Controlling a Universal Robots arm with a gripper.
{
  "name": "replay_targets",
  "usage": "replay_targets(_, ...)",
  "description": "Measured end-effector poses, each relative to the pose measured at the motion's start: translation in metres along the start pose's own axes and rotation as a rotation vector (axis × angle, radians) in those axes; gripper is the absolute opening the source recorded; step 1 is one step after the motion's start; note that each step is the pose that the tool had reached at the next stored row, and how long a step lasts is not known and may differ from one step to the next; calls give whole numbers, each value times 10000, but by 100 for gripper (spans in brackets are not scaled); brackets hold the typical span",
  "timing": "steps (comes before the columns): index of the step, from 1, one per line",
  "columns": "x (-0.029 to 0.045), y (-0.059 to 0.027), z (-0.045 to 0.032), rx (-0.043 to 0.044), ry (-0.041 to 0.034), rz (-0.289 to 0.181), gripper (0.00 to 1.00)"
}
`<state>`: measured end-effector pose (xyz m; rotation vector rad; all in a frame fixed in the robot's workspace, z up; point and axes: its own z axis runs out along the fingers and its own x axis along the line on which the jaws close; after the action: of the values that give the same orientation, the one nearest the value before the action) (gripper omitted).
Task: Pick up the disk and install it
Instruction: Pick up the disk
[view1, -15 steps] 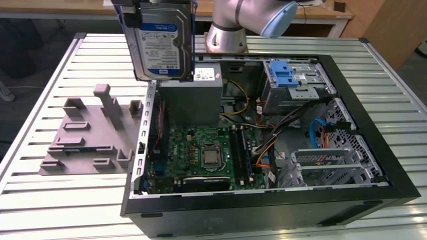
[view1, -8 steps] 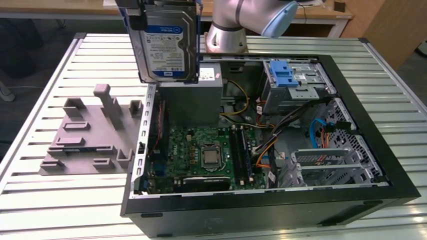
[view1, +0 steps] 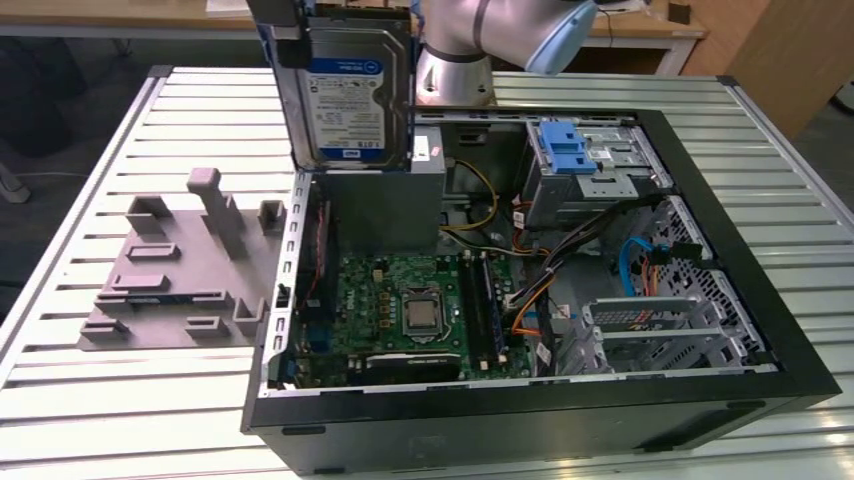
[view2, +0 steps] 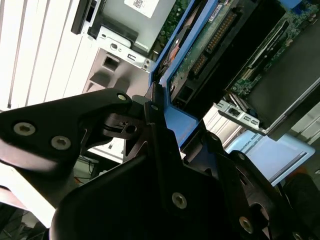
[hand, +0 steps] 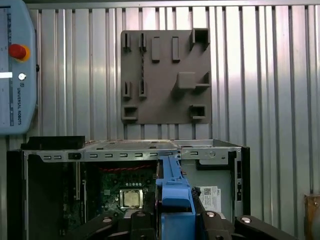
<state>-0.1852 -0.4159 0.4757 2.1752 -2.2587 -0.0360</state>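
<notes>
The disk (view1: 350, 95), a silver hard drive with a blue-and-white label, hangs upright above the far left corner of the open computer case (view1: 534, 405). My gripper (view1: 340, 10) grips its upper end at the top edge of the exterior view. In the first wrist view the black fingers (hand: 212, 225) are shut on the disk's blue carrier frame (hand: 175, 192), above the case interior. The second wrist view shows the gripper (view2: 160, 117) clamped on the blue frame (view2: 177, 125), with the drive's circuit-board side (view2: 210, 50) beyond it.
Inside the case are the green motherboard (view1: 400, 310), a grey metal box (view1: 380, 205) just below the disk, cables, and a drive bay with a blue latch (view1: 571, 150). A grey fixture plate (view1: 174, 270) lies on the slatted table to the exterior view's left. A teach pendant (hand: 15, 70) rests on the table.
</notes>
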Motion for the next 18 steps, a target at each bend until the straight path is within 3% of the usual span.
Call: replay_targets(18,124,-394,16,-1,1,1,36)
